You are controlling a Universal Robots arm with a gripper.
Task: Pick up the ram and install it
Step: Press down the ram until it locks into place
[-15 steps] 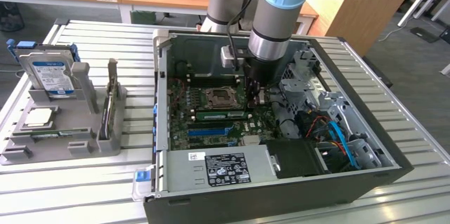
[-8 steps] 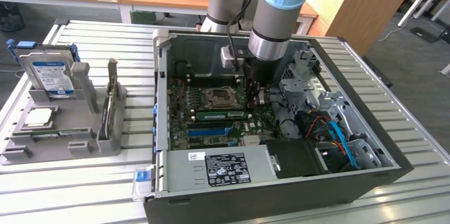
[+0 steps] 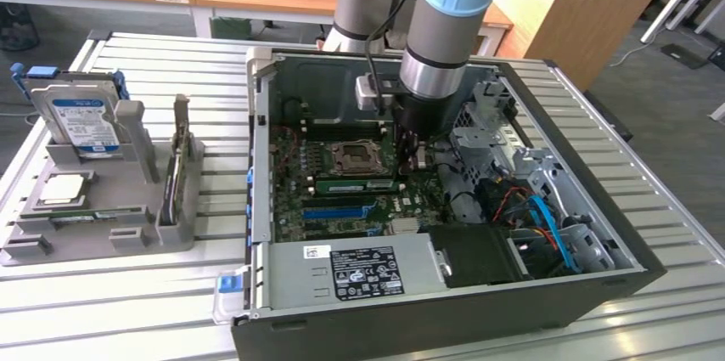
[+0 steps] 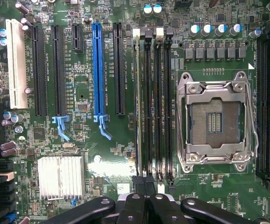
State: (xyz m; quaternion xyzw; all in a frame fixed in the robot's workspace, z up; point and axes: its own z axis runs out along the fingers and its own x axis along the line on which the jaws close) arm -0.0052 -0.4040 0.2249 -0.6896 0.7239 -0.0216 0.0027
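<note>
The ram (image 3: 362, 184) is a slim green stick with a pale label. It stands on edge in a memory slot beside the empty CPU socket (image 3: 353, 157) on the motherboard. In the wrist view the ram (image 4: 137, 102) shows edge-on as a thin pale line in the outermost slot of the black bank. My gripper (image 3: 416, 157) reaches down into the open case at one end of that stick. Its dark fingertips are pressed together with my gripper (image 4: 144, 183) shut right over the end of the slots. I cannot tell whether they touch the ram.
The open computer case (image 3: 634, 251) lies on a slatted metal table, with a power supply (image 3: 362, 272), drive cage and cables around the board. A grey tray (image 3: 170, 238) at the exterior view's left holds a blue-labelled hard drive (image 3: 85, 119) and a silver CPU chip (image 3: 63, 191).
</note>
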